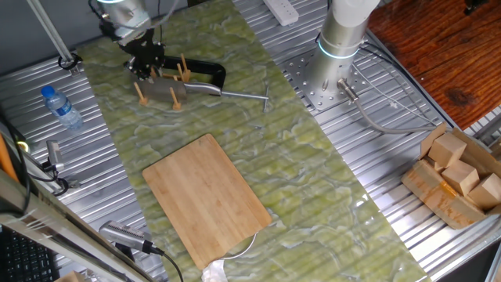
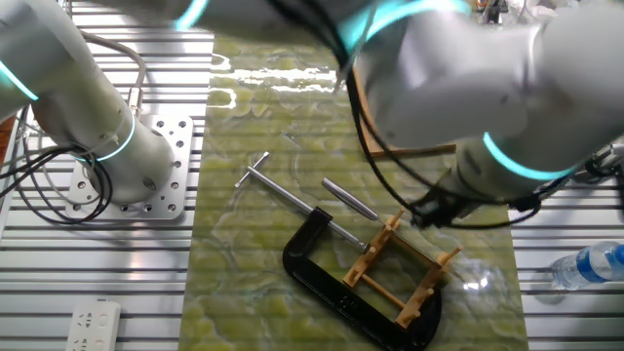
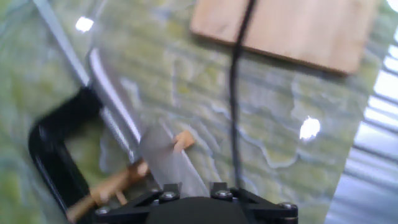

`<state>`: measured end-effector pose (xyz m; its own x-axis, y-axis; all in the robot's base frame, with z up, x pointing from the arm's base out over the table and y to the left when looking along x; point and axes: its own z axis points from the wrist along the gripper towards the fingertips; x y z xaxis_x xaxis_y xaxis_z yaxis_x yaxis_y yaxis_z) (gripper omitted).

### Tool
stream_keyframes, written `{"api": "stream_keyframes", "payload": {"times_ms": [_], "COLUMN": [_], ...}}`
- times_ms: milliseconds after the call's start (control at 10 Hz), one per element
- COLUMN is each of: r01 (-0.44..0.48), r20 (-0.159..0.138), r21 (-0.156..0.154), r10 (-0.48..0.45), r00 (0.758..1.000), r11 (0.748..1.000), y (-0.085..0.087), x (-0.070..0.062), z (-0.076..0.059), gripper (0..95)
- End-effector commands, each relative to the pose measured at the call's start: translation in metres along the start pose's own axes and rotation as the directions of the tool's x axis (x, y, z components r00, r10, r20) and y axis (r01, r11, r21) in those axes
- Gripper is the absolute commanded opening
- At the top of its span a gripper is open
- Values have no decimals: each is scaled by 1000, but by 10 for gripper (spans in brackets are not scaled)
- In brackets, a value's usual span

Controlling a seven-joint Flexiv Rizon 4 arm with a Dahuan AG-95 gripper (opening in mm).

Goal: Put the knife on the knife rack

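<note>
Hand view shows the grey steel cleaver (image 3: 166,163) lying among the light wooden peg rack's (image 3: 118,180) dowels. Whether the gripper's (image 1: 146,69) jaws, just above the rack, are apart cannot be told.

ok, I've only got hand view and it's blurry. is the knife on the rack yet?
Observer: One fixed view shows the knife with its blade lying between the pegs of the knife rack, handle sticking out past them.
Operator: gripper let go?
Observer: Cannot tell. The gripper sits right at the blade's far end, and the jaws are not clear in any view.
Operator: anything crowding it?
Observer: The black clamp curves around the rack's side, its long screw bar running beside the knife handle.
</note>
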<state>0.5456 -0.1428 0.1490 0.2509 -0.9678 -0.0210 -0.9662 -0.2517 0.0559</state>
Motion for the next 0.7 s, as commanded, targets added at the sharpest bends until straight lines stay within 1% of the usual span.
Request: {"api": "stream_keyframes", "payload": {"times_ms": [100,200,300,400,500,600,700], "r01": [-847,-905,-925,-946,-965,-977,-984], "r20": [71,80,80,75,71,70,69], "r21": [-63,-76,-76,-79,-71,-74,-74], "r10": [849,907,927,948,966,978,985], "r00": [524,413,366,310,249,196,158], "r11": [528,418,372,315,254,201,163], "y": [2,-2,-5,-11,-19,-29,-36], "x": [-36,-43,-45,-47,-52,-57,-61], "z": [-27,-25,-25,-26,-25,-26,-28], "gripper": [0,0,0,0,0,0,0]}}
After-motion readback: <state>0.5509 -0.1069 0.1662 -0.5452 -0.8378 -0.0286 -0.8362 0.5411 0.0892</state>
